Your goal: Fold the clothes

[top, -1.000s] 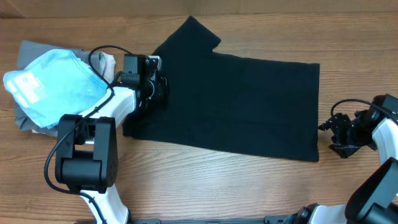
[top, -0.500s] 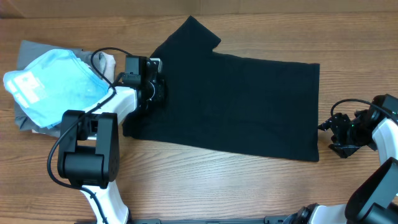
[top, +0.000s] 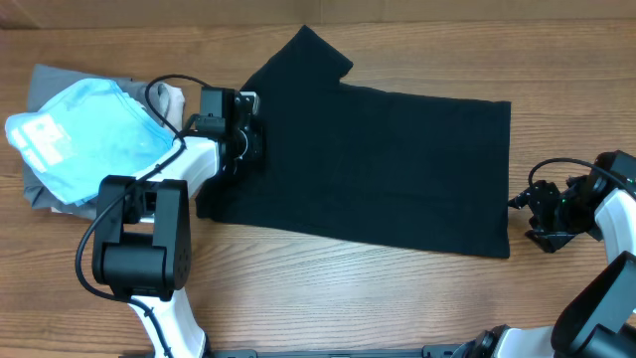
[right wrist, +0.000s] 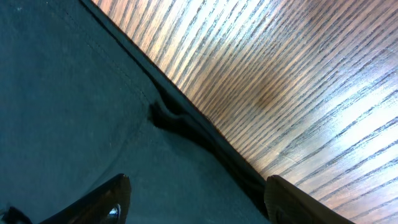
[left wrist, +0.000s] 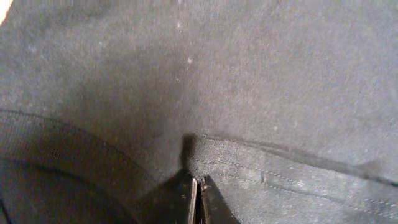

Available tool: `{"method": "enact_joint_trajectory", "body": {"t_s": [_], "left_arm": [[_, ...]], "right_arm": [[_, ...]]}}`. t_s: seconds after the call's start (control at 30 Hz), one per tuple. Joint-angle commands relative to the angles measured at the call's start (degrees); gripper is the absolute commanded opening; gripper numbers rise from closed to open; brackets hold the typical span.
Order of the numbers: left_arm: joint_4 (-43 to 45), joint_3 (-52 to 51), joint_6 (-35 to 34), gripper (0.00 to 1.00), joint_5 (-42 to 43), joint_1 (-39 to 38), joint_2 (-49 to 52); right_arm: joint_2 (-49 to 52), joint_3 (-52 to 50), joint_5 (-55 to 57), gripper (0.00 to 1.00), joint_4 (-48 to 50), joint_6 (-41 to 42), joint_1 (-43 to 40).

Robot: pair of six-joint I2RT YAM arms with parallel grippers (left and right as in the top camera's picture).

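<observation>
- Only the left side changed over the last second: the left arm dipped a hair and is still moving, its gripper went from about half open to shut, and the right arm hasn't budged at all.
- The black T-shirt [top: 397, 164] lies in exactly the same place, so my read is that no fold has started yet and this is just the grab settling in.
- The left end effector [left wrist: 196, 190] has its fingers pressed together with only a sliver between them. There's a little pucker of black fabric right at the tips, so it looks pinched onto the shirt's edge.
- The right end effector [right wrist: 198, 186] is spread wide with nothing in it. It hangs over the hem [right wrist: 180, 121], which has a small wrinkle ahead of the gap between the fingers.
- The shirt lies flat on the worktop [top: 397, 298], stretched between the two end effectors.
- Its long axis runs straight from one to the other, with the shoulder end at the left end effector and the hem end at the right one.
- One sleeve [top: 308, 60] pokes out just beyond the left end effector, on the side away from the arm bases.
- The light blue garment [top: 84, 134] on the grey garments [top: 45, 80] sits behind the left end effector, clear of the shirt.
</observation>
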Motion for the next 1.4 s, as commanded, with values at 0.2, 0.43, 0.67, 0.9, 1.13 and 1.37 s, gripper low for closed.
{"method": "enact_joint_trajectory", "body": {"t_s": [0.2,0.43,0.67,0.9,1.13,1.37], "left_arm": [[-5.4,7.2,0.3,0.04,0.3,0.0,-1.8],[-7.7,11.7,0.8,0.04,0.2,0.0,-1.8],[-9.0,11.4,2.3,0.11,-2.6,-0.1,-1.8],[-11.7,11.5,2.3,0.64,-6.0,0.2,-1.8],[-22.8,11.5,2.3,0.7,-6.1,2.2,-1.8],[-31.2,11.5,2.5,0.72,-6.6,4.1,-1.8]], "right_arm": [[-1.4,0.6,-0.5,0.73,0.0,0.0,0.2],[-1.4,0.6,-0.5,0.73,0.4,0.0,0.2],[-1.4,0.6,-0.4,0.73,0.4,0.0,0.2],[-1.4,0.5,1.2,0.77,-1.6,0.1,0.2],[-1.3,-1.0,2.1,0.63,-2.3,0.0,0.3],[-1.3,-7.4,-0.9,0.64,2.3,-1.2,4.3]]}}
